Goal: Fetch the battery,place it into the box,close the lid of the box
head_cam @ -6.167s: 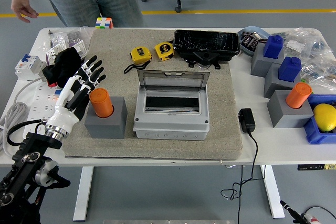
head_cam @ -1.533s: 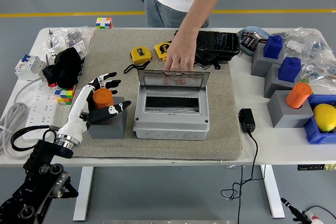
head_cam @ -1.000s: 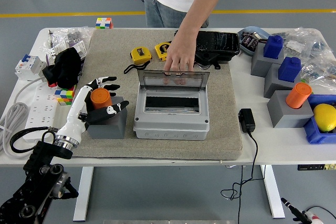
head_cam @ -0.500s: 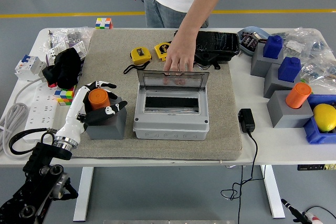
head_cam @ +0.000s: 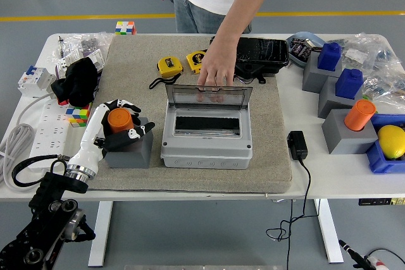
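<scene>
The orange cylindrical battery (head_cam: 118, 119) stands upright in a grey holder block (head_cam: 130, 150) on the left of the beige mat. My left hand (head_cam: 126, 119) reaches in from the lower left, its fingers curled over the battery's top and far side, thumb at its front. The grey box (head_cam: 207, 147) sits mid-mat with its clear lid (head_cam: 209, 97) raised upright. A person's hand (head_cam: 212, 71) rests on the lid's top edge. My right hand is just in view at the lower right.
Two yellow tape measures (head_cam: 169, 66) and a black case (head_cam: 249, 54) lie behind the box. Grey blocks with blue pieces (head_cam: 348, 83) and another orange battery (head_cam: 359, 115) stand at the right beside a blue bin (head_cam: 380, 159). A power adapter (head_cam: 297, 144) lies right of the mat.
My left hand has moved in from spread beside the battery and closed its fingers around it. The person has stepped across and placed a hand on the lid.
</scene>
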`<action>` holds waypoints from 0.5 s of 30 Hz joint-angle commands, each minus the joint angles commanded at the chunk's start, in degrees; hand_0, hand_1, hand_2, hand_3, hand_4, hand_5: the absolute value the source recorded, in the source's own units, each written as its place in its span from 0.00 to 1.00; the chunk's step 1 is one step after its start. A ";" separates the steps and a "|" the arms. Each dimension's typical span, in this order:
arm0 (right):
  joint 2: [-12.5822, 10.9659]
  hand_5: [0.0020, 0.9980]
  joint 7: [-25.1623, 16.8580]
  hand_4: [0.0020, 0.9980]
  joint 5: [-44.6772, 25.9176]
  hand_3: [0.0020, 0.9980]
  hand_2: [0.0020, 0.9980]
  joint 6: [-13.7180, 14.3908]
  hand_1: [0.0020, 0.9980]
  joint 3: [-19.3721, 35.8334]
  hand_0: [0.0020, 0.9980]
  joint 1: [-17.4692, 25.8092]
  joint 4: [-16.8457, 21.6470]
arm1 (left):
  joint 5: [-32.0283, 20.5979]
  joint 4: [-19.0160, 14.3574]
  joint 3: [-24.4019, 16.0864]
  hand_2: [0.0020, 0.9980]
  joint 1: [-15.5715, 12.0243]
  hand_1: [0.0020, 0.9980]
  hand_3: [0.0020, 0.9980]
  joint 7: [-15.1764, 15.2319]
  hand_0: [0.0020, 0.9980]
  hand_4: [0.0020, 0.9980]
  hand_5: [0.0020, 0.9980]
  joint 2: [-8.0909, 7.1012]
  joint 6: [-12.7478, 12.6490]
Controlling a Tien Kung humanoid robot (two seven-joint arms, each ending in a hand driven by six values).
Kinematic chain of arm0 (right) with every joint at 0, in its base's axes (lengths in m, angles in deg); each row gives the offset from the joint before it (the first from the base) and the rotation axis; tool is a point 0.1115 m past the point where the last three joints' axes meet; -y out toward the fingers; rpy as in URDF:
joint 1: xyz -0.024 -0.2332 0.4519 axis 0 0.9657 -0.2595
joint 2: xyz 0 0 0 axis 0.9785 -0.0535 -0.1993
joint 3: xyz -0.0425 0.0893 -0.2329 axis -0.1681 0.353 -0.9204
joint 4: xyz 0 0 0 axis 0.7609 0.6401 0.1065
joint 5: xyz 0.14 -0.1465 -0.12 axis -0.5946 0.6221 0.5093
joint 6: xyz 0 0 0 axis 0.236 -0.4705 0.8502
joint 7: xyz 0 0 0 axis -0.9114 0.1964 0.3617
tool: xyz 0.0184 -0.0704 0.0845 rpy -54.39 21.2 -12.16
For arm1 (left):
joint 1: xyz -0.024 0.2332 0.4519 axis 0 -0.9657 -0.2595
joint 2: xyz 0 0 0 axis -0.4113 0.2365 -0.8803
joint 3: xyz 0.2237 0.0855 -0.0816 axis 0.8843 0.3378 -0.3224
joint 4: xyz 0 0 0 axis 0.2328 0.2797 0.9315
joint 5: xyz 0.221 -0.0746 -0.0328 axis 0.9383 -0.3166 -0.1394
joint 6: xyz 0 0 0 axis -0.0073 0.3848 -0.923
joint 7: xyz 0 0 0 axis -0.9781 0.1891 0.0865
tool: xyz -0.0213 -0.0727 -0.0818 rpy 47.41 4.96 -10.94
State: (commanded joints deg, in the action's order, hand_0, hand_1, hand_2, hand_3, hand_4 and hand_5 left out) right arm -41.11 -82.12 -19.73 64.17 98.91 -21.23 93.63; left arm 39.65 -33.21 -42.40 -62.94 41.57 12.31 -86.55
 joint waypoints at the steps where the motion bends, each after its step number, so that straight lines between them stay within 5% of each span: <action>1: -0.01 1.00 0.00 1.00 0.09 0.87 0.84 0.00 0.88 0.14 0.90 -0.04 -0.01 | 0.00 -0.11 0.07 0.33 0.06 0.36 0.40 0.04 0.27 1.00 0.12 0.02 -0.13; 15: 0.01 1.00 -0.08 1.00 0.22 0.87 0.84 -0.04 0.88 0.52 0.90 -0.13 0.02 | -0.16 -0.06 0.15 0.32 0.31 0.36 0.38 0.24 0.27 1.00 0.12 0.15 -1.00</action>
State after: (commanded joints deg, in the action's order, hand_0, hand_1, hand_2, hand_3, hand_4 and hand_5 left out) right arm -41.10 -82.20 -19.51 64.13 99.43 -21.36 93.65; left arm 39.50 -33.27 -42.25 -62.62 41.81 12.46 -87.55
